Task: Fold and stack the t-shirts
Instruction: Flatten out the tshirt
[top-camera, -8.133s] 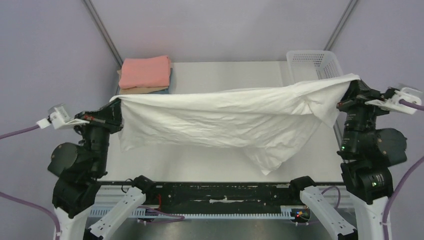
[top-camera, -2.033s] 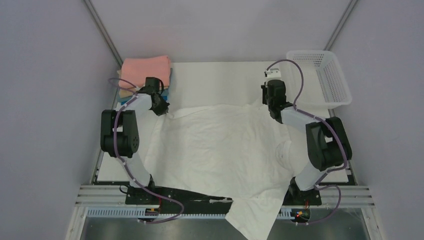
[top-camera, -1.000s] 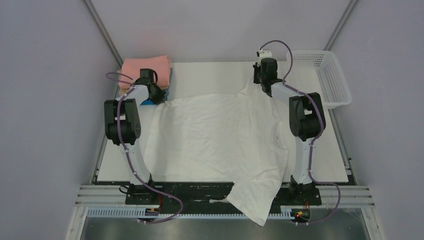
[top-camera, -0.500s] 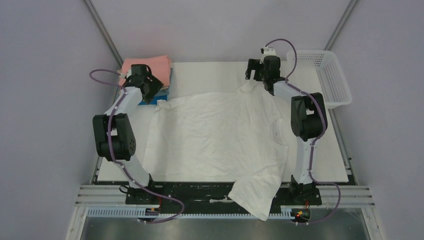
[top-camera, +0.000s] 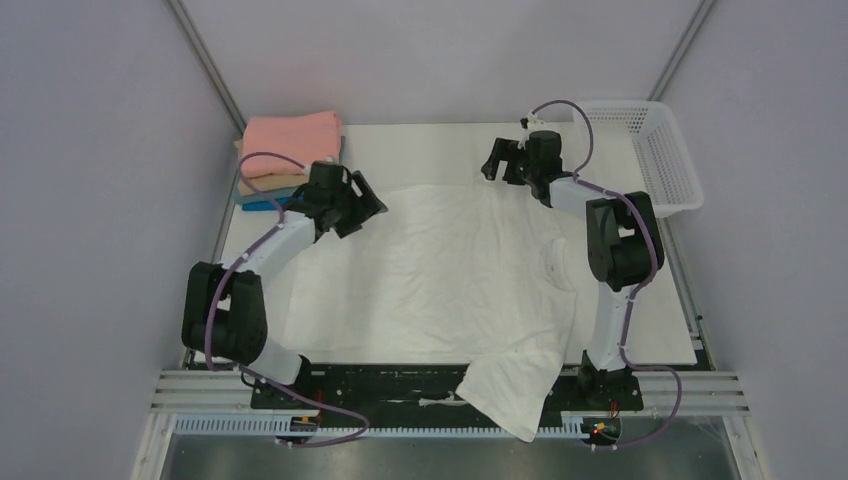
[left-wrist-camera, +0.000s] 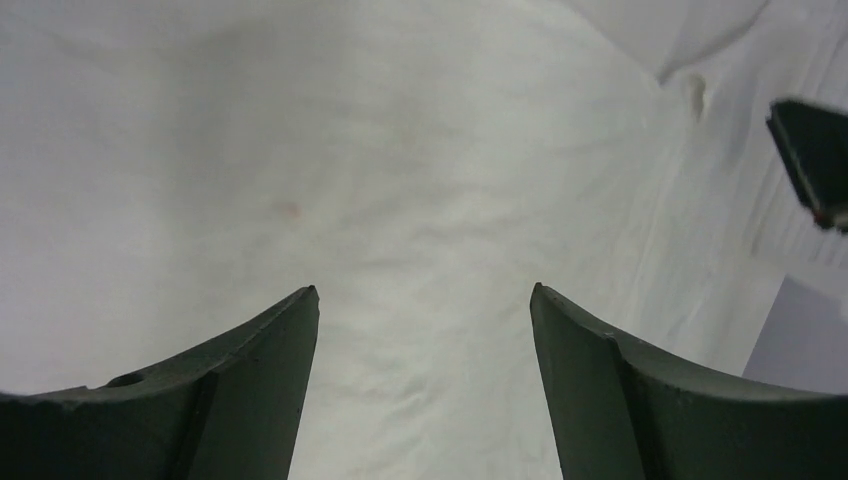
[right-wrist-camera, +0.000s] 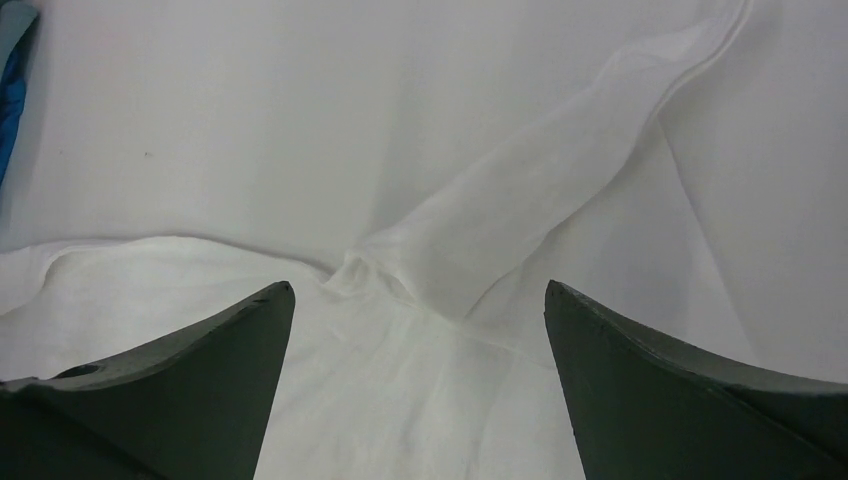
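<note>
A plain white t-shirt (top-camera: 440, 270) lies spread flat on the table, one part hanging over the near edge (top-camera: 510, 395). Folded t-shirts are stacked at the back left: salmon pink (top-camera: 290, 142) on top, tan (top-camera: 262, 185) and bright blue (top-camera: 262, 204) under it. My left gripper (top-camera: 367, 207) hovers open over the shirt's far left part; in the left wrist view its jaws (left-wrist-camera: 424, 295) stand wide with only white cloth (left-wrist-camera: 400, 150) below. My right gripper (top-camera: 496, 160) is open at the shirt's far right corner; a bunched ridge of cloth (right-wrist-camera: 540, 190) lies ahead of the open right gripper (right-wrist-camera: 418, 290).
A white mesh basket (top-camera: 650, 150) stands at the back right. The table's bare white top (top-camera: 420, 150) shows behind the shirt. A blue cloth edge (right-wrist-camera: 10, 95) shows at the left of the right wrist view.
Both grippers have opened and let go of the white shirt's far corners. The left arm has swung from beside the stack to over the shirt. The right gripper has shifted well to the left.
</note>
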